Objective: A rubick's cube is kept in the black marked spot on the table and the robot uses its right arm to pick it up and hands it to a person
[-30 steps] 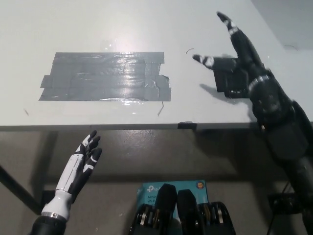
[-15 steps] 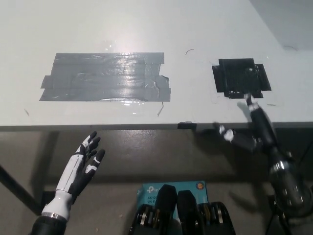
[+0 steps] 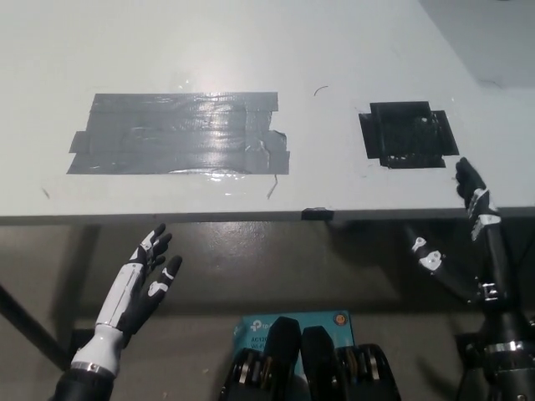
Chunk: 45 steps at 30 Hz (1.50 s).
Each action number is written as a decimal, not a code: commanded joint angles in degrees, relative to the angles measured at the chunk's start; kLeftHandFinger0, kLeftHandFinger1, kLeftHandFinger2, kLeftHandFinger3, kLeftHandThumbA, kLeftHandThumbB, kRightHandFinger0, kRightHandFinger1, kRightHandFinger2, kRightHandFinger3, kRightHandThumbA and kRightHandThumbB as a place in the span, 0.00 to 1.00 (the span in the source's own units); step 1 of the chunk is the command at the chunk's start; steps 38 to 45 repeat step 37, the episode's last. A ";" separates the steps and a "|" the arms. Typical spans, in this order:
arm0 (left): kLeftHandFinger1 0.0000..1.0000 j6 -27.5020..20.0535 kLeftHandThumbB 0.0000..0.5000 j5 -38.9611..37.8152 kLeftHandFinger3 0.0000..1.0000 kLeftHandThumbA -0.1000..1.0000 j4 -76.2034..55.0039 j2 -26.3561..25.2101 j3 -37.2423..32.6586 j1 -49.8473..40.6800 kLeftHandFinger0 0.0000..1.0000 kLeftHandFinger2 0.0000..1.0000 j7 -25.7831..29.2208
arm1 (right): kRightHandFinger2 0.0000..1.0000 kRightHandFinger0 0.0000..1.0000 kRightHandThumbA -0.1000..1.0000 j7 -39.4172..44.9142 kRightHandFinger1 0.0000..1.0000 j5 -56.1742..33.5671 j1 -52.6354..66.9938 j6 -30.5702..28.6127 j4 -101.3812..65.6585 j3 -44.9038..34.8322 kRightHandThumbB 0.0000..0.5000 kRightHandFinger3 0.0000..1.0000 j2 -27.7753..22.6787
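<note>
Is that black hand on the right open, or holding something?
Open. The robot's black right hand has its thumb spread apart from its fingers by the white table's edge, holding nothing.

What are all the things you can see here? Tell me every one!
table: one, white, fills the upper part of the view
grey tape patch: one, shiny grey strips, on the table's left half
black marked spot: one, black tape square, on the table's right side, nothing on it
small black tab: one, at the table's front edge
blue box: one, blue, on the floor below the table, partly hidden
Rubik's cube: none in view
left hand: one, white, open, below the table edge at the lower left
right hand: one, black, open, low at the right by the table's front edge
</note>
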<state>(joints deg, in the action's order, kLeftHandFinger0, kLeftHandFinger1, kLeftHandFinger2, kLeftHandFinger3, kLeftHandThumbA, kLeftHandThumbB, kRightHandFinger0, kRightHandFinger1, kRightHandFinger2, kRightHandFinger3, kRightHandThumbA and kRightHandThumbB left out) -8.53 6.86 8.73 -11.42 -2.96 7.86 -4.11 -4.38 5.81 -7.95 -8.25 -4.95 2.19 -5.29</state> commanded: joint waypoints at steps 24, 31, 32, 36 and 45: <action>1.00 -1.60 0.37 0.50 1.00 0.81 -1.93 -0.25 0.50 -0.57 1.00 1.00 0.49 | 1.00 1.00 0.69 2.70 1.00 -1.83 -3.21 -5.33 10.18 -0.93 0.64 1.00 -0.92; 1.00 -2.11 0.35 1.05 1.00 0.81 -1.74 -0.48 0.43 -0.03 1.00 1.00 0.68 | 1.00 0.99 0.68 3.26 1.00 -1.50 -3.53 -5.24 10.24 -0.66 0.61 1.00 -1.37; 1.00 -1.89 0.35 1.10 1.00 0.81 -1.91 -0.49 0.40 0.05 1.00 1.00 0.63 | 1.00 0.98 0.68 3.39 1.00 -1.54 -3.54 -5.13 10.29 -0.68 0.61 1.00 -1.41; 1.00 -2.25 0.34 1.04 1.00 0.80 -1.81 -0.46 0.39 0.01 1.00 1.00 0.61 | 1.00 0.98 0.68 3.69 1.00 -1.57 -3.45 -5.10 10.48 -0.67 0.61 1.00 -1.52; 1.00 -2.25 0.34 1.04 1.00 0.80 -1.81 -0.46 0.39 0.01 1.00 1.00 0.61 | 1.00 0.98 0.68 3.69 1.00 -1.57 -3.45 -5.10 10.48 -0.67 0.61 1.00 -1.52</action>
